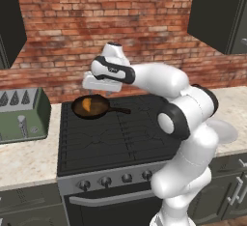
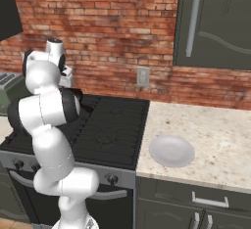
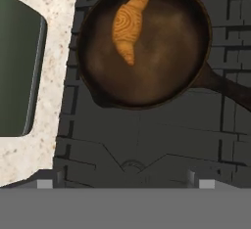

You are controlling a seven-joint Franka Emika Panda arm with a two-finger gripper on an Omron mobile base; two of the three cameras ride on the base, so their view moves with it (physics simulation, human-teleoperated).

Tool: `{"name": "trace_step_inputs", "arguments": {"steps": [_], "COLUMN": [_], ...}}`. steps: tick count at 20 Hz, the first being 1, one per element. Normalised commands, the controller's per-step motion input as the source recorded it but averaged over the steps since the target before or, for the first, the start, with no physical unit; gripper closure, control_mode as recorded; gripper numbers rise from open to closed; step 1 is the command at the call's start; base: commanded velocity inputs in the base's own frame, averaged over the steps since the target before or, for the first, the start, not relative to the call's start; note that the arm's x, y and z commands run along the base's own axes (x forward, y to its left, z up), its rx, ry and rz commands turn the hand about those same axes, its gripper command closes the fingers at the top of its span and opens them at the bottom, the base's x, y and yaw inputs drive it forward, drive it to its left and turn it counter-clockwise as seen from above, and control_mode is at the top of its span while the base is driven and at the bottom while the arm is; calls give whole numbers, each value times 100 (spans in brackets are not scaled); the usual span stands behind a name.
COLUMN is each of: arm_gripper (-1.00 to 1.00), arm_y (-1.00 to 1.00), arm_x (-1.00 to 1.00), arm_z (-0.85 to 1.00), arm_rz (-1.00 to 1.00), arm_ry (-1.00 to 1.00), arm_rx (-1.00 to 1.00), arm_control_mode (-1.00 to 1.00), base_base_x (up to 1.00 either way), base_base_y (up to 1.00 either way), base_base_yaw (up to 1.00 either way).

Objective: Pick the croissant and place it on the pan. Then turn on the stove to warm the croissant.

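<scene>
Croissant [image 3: 128, 27] lies inside the pan [image 3: 147, 83], on the brownish floor of the bowl, toward the side of the bowl away from the handle and close to the rim there; nothing else touches it. From the left base view the same orange lump [image 1: 86, 105] shows in the pan [image 1: 99, 108], on the pan's left half.

The pan sits on the black grates of the stove [image 1: 111, 138], at the stove's rear left burner, with its long dark handle pointing right across the grates toward the middle of the stove. In the right base view the stove [image 2: 108, 130] is partly covered by the white arm, and the pan is partly hidden behind it.

The gripper [image 1: 109, 92] hangs above the grates, just in front of the pan, apart from both pan and croissant. Its jaws are spread wide and hold nothing; in the hand view the two finger tips stand far apart at the bottom edge, with bare grate between them and the pan farther up.

Along the stove's grey front panel runs a row of round knobs [image 1: 113, 180], with the oven handle just below them. A green toaster [image 1: 21, 116] stands on the counter left of the stove. A white plate [image 2: 171, 150] rests on the counter right of the stove.
</scene>
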Motion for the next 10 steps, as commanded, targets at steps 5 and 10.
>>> {"name": "trace_step_inputs", "arguments": {"steps": [5,10], "arm_gripper": [-100,-100], "arm_y": [-26,-30], "arm_x": [-57,-54], "arm_z": [38,26], "arm_rz": [10,9], "arm_ry": [0,-3], "arm_rx": [0,0], "arm_control_mode": [-100,-100], "base_base_x": [0,0], "base_base_y": [0,0], "base_base_yaw": [0,0]}}
